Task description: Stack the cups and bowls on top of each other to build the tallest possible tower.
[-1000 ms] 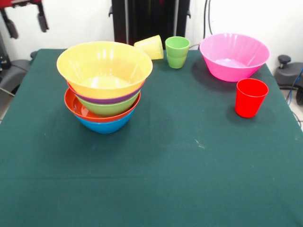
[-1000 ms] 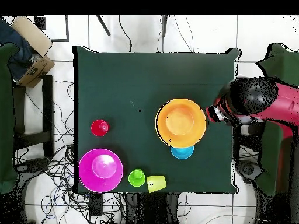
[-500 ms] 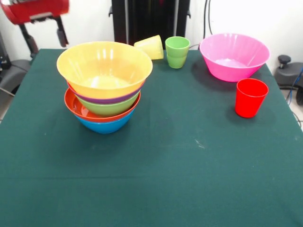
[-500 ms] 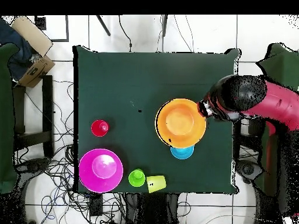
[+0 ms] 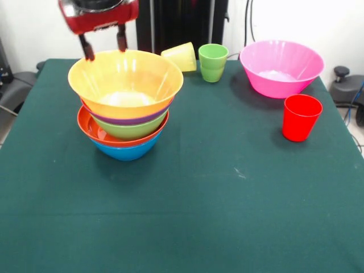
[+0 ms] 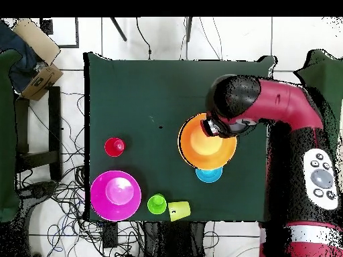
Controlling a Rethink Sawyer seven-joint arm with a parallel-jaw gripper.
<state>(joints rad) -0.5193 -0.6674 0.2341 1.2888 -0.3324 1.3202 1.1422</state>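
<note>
We see the red arm (image 6: 295, 110) reaching in over the table (image 5: 227, 187), its gripper (image 5: 104, 48) hanging at the far rim of the tower (image 5: 125, 102). Its 2 fingers (image 5: 88, 48) stand apart, holding nothing. The yellow-orange bowl (image 5: 125, 79) tops the pile. In the overhead view the wrist hides the gripper. The pink bowl (image 5: 281, 67), the red cup (image 5: 301, 116), the green cup (image 5: 212, 62) and the tipped yellow cup (image 5: 180, 56) stand apart. A small blue bowl (image 6: 209, 175) shows in both views.
</note>
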